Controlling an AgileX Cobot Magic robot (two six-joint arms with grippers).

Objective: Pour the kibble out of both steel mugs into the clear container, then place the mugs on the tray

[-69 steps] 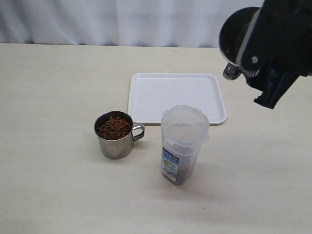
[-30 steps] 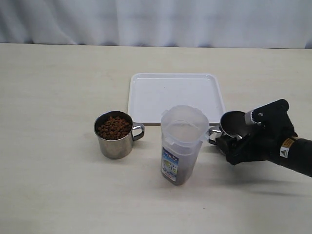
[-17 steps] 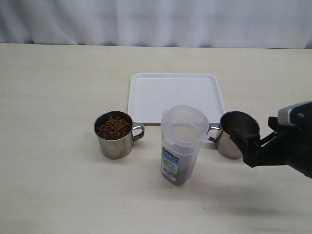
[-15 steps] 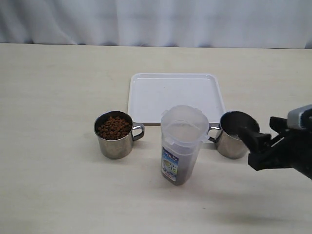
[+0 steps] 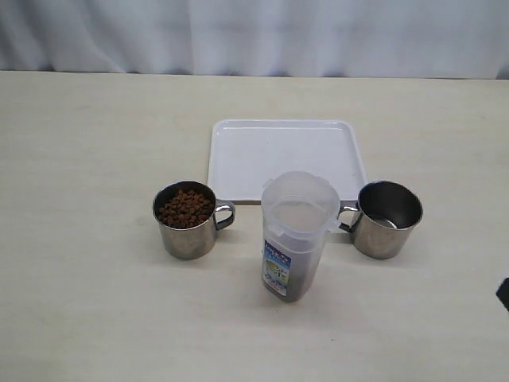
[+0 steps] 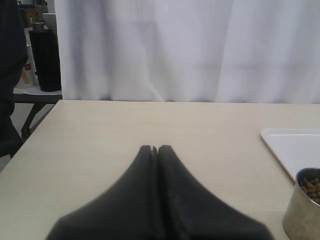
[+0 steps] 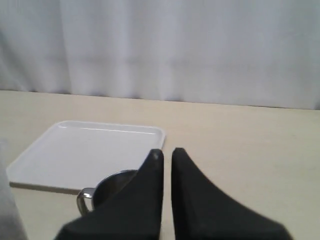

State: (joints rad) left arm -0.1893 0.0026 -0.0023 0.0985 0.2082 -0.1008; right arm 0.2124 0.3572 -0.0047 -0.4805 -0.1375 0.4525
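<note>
Empty steel mug (image 5: 386, 218) center-right, kibble (image 5: 185, 207) in full steel mug (image 5: 188, 237) center-left, clear container (image 5: 296, 235) between them, tray (image 5: 278, 155) above. Left gripper (image 6: 154, 148) and right gripper (image 7: 167, 152) pressed together, holding nothing.

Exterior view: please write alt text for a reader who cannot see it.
A clear container stands on a pale table between a steel mug full of kibble on the left and an empty steel mug on the right. A white tray lies empty behind them.

A pale beige table (image 5: 79, 318) stands under soft, even light. Behind the table hangs a white pleated curtain (image 5: 254, 36). Beyond the table's far corner stands a black cylinder (image 6: 46, 60).
</note>
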